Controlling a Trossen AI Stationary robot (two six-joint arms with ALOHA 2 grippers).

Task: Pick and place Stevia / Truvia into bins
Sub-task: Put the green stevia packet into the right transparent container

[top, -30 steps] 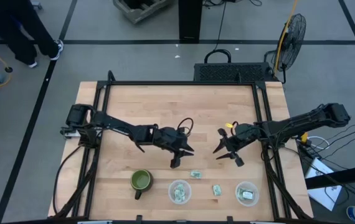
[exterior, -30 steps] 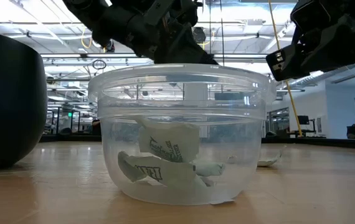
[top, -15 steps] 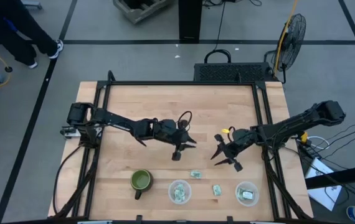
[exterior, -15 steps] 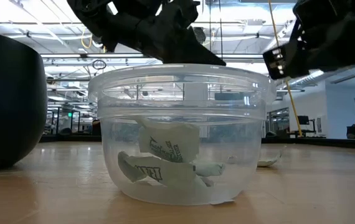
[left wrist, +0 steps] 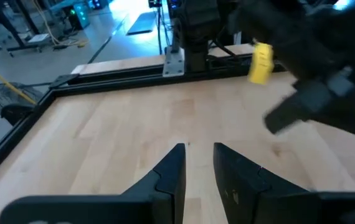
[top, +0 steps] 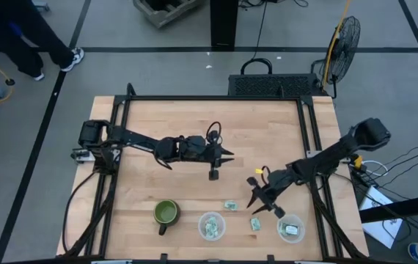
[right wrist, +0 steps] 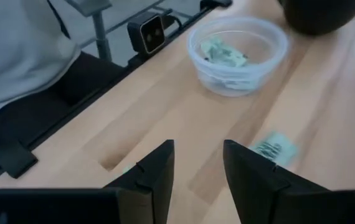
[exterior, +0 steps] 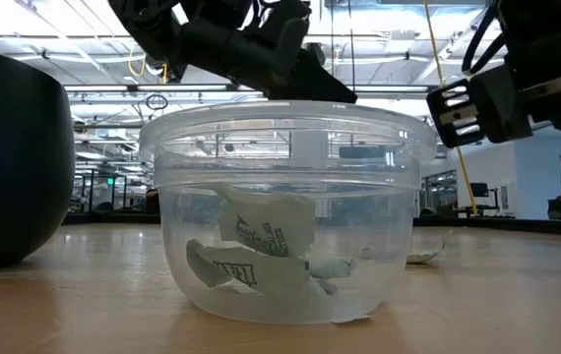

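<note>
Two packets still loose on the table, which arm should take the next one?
Right. Its open gripper hangs just above the packets between the cups, while the left gripper sits farther back, mid-table.

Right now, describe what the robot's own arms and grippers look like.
Both arms are dark, nearly black, slender and jointed. The left gripper has two flat, dark, blade-like fingers, with a thin black cable looping above its wrist. The right gripper has matching dark fingers and a small yellow tag near its wrist.
</note>
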